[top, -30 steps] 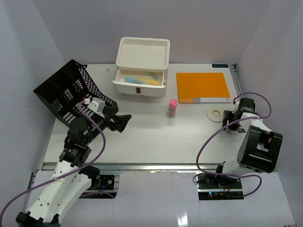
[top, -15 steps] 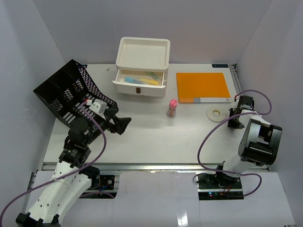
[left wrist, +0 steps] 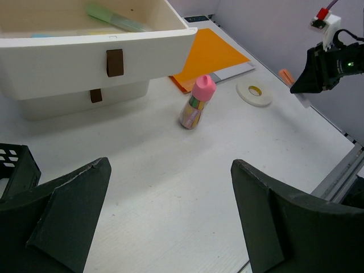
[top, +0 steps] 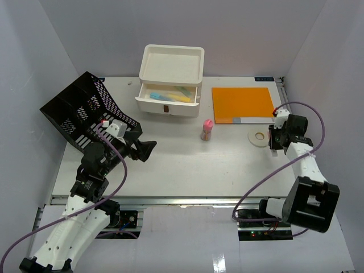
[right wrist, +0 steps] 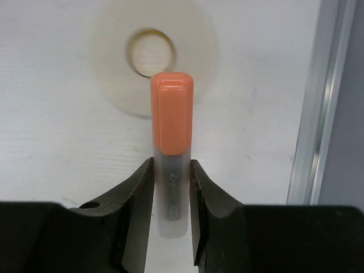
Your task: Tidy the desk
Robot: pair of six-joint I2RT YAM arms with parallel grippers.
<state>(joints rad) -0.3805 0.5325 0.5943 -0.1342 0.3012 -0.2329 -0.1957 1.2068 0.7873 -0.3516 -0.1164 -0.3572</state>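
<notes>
Right claw (right wrist: 170, 170) clamps an orange-capped highlighter (right wrist: 172, 114) above the desk (right wrist: 51, 131).

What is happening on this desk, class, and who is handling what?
Two robot arms are tidying the desk. The right hand is shut on an orange-capped highlighter, held near the white tape roll by the desk's right edge. The left hand is open and holds nothing, hovering near the black mesh rack. The drawer box has its top drawer open with pens inside. A pink-capped bottle and an orange folder sit out on the desk.
</notes>
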